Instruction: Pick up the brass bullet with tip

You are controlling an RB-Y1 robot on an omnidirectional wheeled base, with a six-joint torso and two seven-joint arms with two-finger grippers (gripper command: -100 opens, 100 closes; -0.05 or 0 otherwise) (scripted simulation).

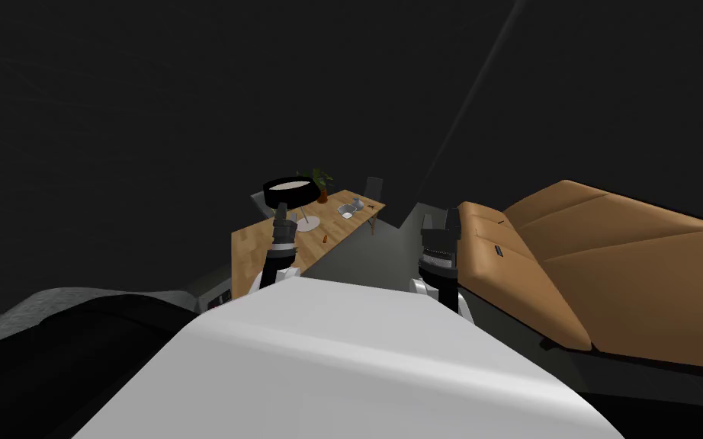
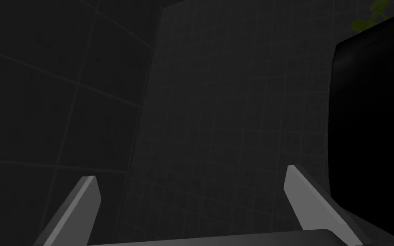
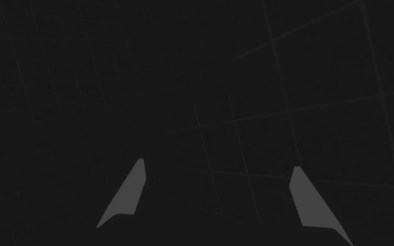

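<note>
This is a dimly lit living and dining room in a home. A wide tan sofa (image 1: 617, 259) with cushioned seats takes up one side. Near it stands a wooden table (image 1: 262, 255) carrying a lamp (image 1: 290, 192) with a round black shade, a potted plant (image 1: 321, 183) and small grey dishes (image 1: 350, 209). A chair (image 1: 373, 186) stands at its far end. The walls (image 2: 63, 85) are dark, lined in a grid like tiles.

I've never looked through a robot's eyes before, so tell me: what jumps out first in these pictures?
The tan sofa on the right glows against the dim room. Ahead on the left, a wooden table carries a lamp with a round black shade, with a green plant behind it. The left tool sits by that shade and the right tool near the sofa, both open.
</note>
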